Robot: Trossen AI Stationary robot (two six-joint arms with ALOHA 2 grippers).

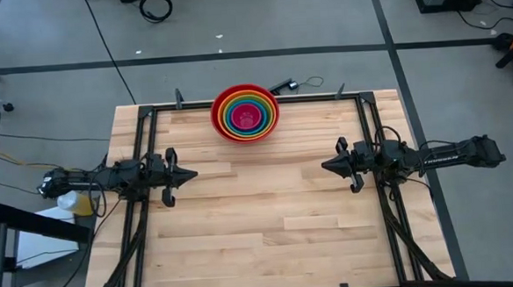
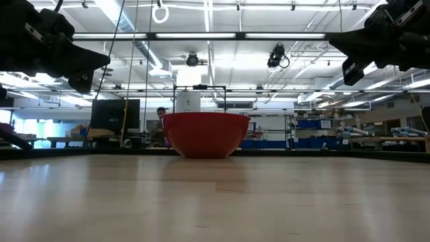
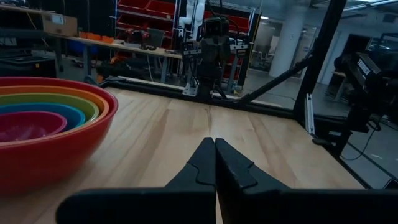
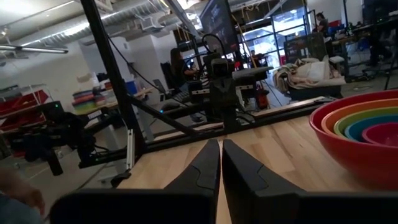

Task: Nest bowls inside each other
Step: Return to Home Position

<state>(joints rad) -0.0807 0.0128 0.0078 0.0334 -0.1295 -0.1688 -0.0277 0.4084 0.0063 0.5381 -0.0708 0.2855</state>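
The bowls (image 1: 244, 113) sit one inside another near the middle of the table's far edge: red outermost, then orange, green, blue and magenta-pink innermost. The red bowl (image 2: 205, 134) rests by its base on the wood. The stack also shows in the left wrist view (image 3: 37, 124) and the right wrist view (image 4: 367, 134). My left gripper (image 1: 192, 174) hovers at the table's left side, shut and empty, pointing level toward the right. My right gripper (image 1: 324, 165) hovers at the right side, shut and empty, facing it. Both are well short of the bowls.
Black frame rails (image 1: 146, 140) run along the table's left, right and far sides. A small black object with a cord (image 1: 282, 86) lies just beyond the far edge by the bowls. Bare wood (image 1: 260, 214) lies between the grippers and toward the near edge.
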